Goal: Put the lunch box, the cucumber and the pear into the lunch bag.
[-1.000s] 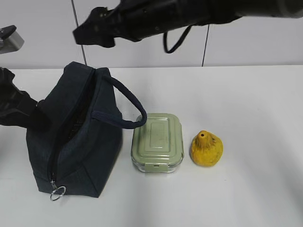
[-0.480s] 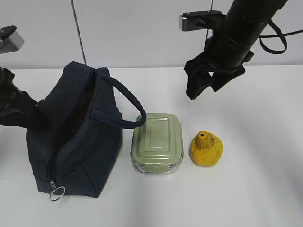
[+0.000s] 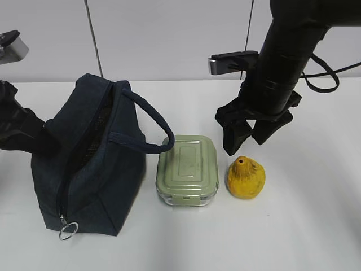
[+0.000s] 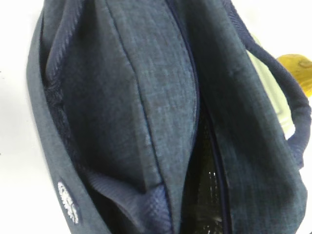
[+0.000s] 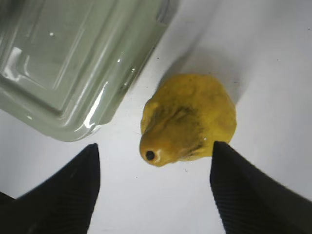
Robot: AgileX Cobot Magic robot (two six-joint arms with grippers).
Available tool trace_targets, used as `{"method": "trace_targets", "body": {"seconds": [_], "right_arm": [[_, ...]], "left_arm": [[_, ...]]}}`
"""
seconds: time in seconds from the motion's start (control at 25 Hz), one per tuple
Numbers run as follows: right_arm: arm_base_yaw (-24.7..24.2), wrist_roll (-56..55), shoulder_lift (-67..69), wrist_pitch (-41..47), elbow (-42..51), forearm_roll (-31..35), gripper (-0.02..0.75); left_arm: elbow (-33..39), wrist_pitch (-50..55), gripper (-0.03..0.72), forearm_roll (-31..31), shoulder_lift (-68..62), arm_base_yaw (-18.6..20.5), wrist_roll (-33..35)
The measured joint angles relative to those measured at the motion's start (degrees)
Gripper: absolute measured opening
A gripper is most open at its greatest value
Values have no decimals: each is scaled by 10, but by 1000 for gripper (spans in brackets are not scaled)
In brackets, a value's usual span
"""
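The navy lunch bag [image 3: 90, 164] stands at the left with its zipper open; the left wrist view shows its dark opening [image 4: 207, 185] close up. The green-lidded lunch box [image 3: 188, 168] lies right of the bag, and it shows in the right wrist view [image 5: 73, 58]. The yellow pear [image 3: 246, 177] sits right of the box. My right gripper [image 3: 245, 145] hangs open just above the pear, a finger on each side of it [image 5: 155, 146]. My left gripper [image 3: 22, 132] presses against the bag's left side, with its fingers hidden. The cucumber is out of view.
The bag's strap handle [image 3: 149, 121] loops toward the lunch box. A silver ring pull [image 3: 68, 230] hangs at the bag's front end. White table [image 3: 316, 214] spreads to the right and front.
My right arm has swung from above the bag over to the right and come down over the pear, jaws open. The bag, the box, the pear and my left arm have not moved.
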State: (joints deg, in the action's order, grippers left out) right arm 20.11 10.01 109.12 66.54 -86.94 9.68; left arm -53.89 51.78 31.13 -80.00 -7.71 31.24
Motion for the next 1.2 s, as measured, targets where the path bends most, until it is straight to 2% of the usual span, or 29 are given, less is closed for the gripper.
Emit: {"method": "trace_targets", "body": {"seconds": [0.28,0.36,0.48,0.56,0.84,0.96,1.2], "right_arm": [[4,-9,58,-2,2,-9,523],[4,-10,65,-5,2,-24,459],[4,-11,65,-5,1,-38,276],[4,-11,61,-5,0,-46,216],[4,-1,2,-12,-20,-17,191],[4,29,-48,-17,-58,40,191],[21,190,-79,-32,-131,294,190]], "left_arm": [[0,1,2,0,0,0,0],[0,0,2,0,0,0,0],[0,0,2,-1,0,0,0],[0,0,2,-1,0,0,0],[0,1,2,-1,0,0,0],[0,1,2,-1,0,0,0],[0,1,2,-1,0,0,0]]}}
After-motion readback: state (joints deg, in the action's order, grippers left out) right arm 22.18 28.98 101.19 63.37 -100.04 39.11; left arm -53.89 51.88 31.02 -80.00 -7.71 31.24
